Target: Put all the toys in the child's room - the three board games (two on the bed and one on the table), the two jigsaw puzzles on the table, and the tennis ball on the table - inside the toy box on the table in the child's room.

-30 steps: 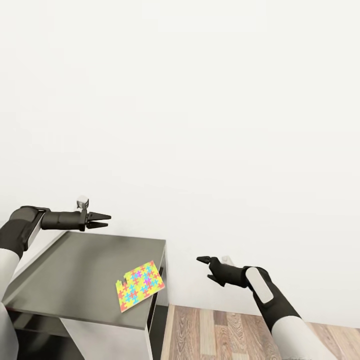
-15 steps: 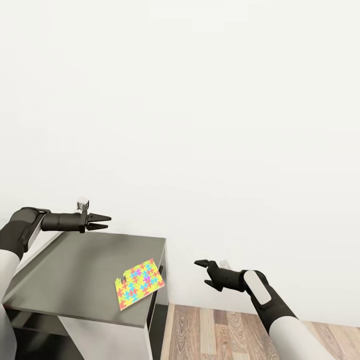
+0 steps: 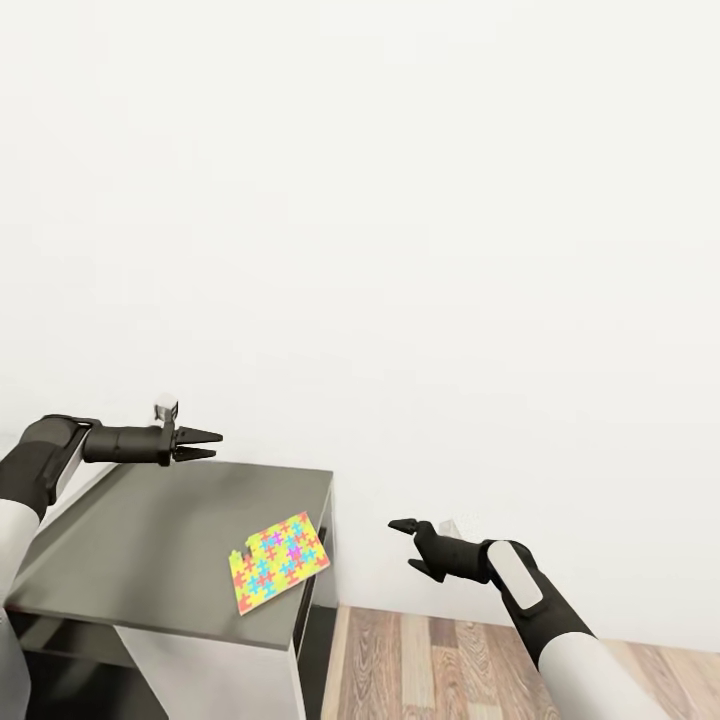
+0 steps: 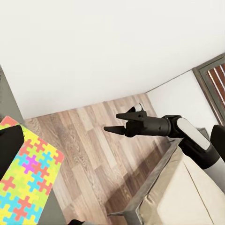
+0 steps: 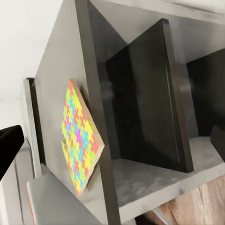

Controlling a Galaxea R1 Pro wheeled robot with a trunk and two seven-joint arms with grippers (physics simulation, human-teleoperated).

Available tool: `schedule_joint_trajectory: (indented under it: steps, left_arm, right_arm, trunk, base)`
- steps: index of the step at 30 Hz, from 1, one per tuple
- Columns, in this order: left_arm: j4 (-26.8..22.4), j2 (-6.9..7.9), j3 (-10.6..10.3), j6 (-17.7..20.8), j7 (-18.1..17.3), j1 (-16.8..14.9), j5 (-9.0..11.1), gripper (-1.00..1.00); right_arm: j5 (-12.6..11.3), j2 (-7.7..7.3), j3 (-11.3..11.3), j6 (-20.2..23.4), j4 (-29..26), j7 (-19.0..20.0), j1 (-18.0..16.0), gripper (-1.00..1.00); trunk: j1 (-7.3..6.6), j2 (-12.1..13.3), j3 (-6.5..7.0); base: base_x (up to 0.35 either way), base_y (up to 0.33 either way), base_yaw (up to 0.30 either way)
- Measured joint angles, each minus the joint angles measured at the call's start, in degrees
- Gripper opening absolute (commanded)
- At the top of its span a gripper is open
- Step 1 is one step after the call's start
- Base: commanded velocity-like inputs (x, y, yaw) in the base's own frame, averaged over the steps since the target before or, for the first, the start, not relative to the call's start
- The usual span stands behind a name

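Note:
A colourful jigsaw puzzle [image 3: 280, 562] lies flat on the grey table [image 3: 150, 540], close to its right front corner, one corner reaching the edge. My left gripper [image 3: 208, 444] hovers open over the table's far edge, well left of the puzzle and apart from it. In the left wrist view the puzzle [image 4: 26, 183] sits just below one dark finger [image 4: 9, 147]. My right gripper [image 3: 402, 546] hangs open in the air to the right of the table, its fingers pointing towards it, holding nothing. The right wrist view looks at the puzzle [image 5: 79, 140] from the side.
Under the table top are dark open shelf compartments [image 5: 145, 93]. A white wall [image 3: 400, 250] stands right behind the table. Wooden floor [image 3: 450, 670] runs to the right of it. A beige bed with a grey frame [image 4: 183, 187] lies behind my right arm.
My right gripper has sunk a little and crept left towards the table. The left arm has held still. The whole picture has shifted slightly.

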Motion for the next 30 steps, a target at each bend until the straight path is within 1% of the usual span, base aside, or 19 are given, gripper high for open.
schedule_joint_trajectory:
  steps: [3,16,24,30]
  left_arm:
    - [0.02,0.00,0.00,0.00,0.00,0.00,0.00,1.00]
    - [0.08,0.00,0.00,-0.04,0.00,0.04,0.01,1.00]
    - [0.09,0.00,0.00,-0.04,0.00,0.09,0.03,1.00]
    - [0.09,0.00,0.00,-0.06,0.00,0.10,0.01,1.00]
  right_arm:
    - [0.00,0.06,0.07,-0.01,0.00,0.00,0.01,1.00]
    - [-0.02,0.05,0.13,-0.05,0.08,0.01,0.01,1.00]
    - [-0.02,-0.04,-0.07,-0.07,0.08,0.17,0.01,1.00]
    - [-0.01,-0.02,-0.05,-0.07,0.08,0.18,0.07,1.00]
  trunk:
    - [0.66,-1.20,-0.45]
    - [0.67,-1.22,0.09]
    - [0.66,-1.22,0.15]
    - [0.66,-1.22,0.15]
  base:
    - [0.000,0.000,0.159]
    - [0.000,0.000,0.227]
    - [0.083,0.063,0.042]
    - [0.020,0.015,0.002]
